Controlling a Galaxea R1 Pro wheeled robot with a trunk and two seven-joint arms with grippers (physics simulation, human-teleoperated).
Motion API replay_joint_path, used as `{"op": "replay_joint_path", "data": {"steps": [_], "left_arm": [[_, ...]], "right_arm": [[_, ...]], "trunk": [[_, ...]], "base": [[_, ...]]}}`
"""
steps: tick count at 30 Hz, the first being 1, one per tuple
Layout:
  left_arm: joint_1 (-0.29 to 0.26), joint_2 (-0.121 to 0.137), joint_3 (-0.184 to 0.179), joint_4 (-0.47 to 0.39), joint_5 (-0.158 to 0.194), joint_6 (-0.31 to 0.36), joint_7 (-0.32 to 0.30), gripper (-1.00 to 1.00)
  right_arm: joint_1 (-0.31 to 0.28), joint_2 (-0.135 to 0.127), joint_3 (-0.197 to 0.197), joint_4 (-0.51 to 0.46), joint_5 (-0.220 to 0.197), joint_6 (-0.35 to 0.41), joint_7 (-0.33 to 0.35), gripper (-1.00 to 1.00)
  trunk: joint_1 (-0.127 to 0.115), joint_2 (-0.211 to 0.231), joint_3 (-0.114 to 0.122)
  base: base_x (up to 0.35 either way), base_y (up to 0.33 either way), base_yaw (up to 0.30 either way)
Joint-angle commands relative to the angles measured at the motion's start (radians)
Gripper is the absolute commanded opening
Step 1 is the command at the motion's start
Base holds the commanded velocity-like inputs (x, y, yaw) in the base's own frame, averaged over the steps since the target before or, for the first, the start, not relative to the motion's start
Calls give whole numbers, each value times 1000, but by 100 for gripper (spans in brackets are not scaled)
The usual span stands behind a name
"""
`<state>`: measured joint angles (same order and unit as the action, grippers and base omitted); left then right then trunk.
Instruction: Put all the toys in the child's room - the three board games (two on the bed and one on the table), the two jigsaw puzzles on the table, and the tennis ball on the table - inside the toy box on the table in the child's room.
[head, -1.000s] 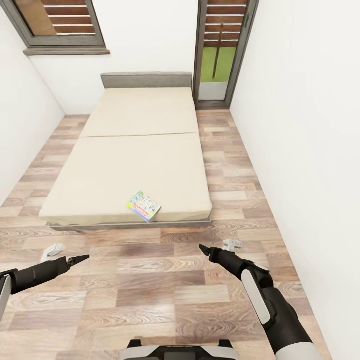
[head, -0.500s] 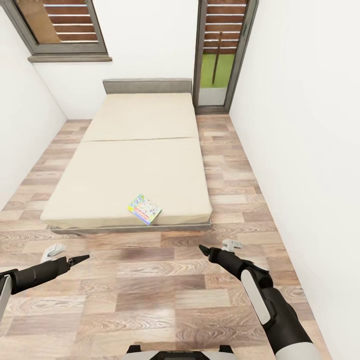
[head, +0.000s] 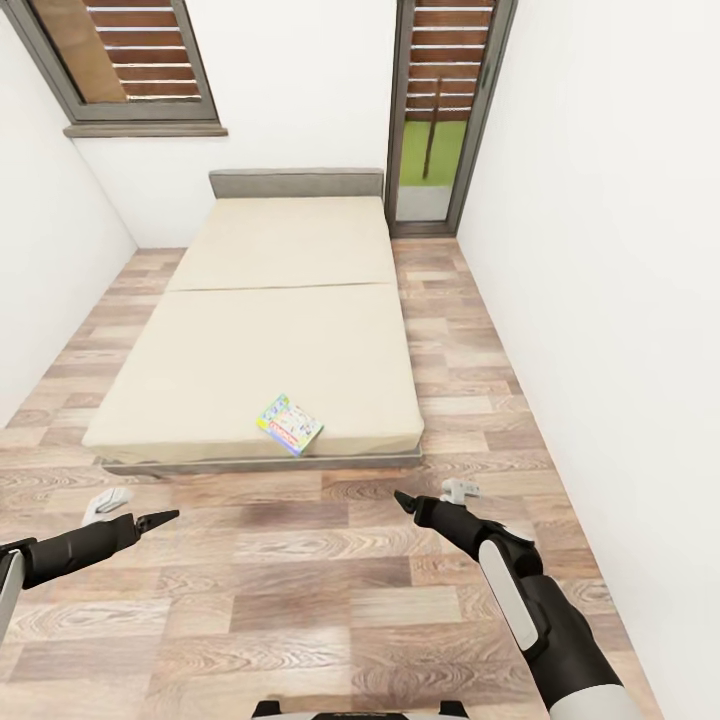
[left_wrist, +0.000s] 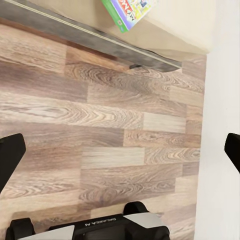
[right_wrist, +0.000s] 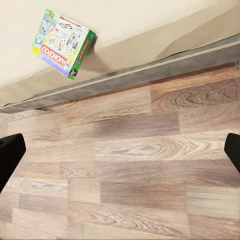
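Fingers (right_wrist: 10, 155) spread over floor (head: 300, 580); board game (head: 289, 424) on bed (head: 260, 340).

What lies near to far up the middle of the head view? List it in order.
Wood floor → bed frame edge → board game on the mattress → headboard → white back wall.

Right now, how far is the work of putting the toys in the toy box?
Little looks done from here. One board game lies at the near edge of the bed, not yet picked up. The left end effector and right end effector are open and empty above the floor. Collecting this game and boxing it remains.
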<state>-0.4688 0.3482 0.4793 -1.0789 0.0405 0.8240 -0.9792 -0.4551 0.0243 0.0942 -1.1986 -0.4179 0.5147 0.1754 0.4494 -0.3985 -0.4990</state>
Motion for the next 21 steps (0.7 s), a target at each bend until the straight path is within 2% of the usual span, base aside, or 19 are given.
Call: {"op": "replay_joint_path", "data": {"steps": [1, 21], "left_arm": [[-1, 0, 1, 0, 4, 9, -1, 100], [-1, 0, 0, 1, 4, 9, -1, 100]], "right_arm": [[0, 0, -1, -1, -2, 5, 1, 100], [0, 1, 1, -1, -2, 4, 1, 100]], "trunk": [[1, -2, 0], [1, -2, 34]], "base": [[0, 0, 0], [0, 0, 0]]}}
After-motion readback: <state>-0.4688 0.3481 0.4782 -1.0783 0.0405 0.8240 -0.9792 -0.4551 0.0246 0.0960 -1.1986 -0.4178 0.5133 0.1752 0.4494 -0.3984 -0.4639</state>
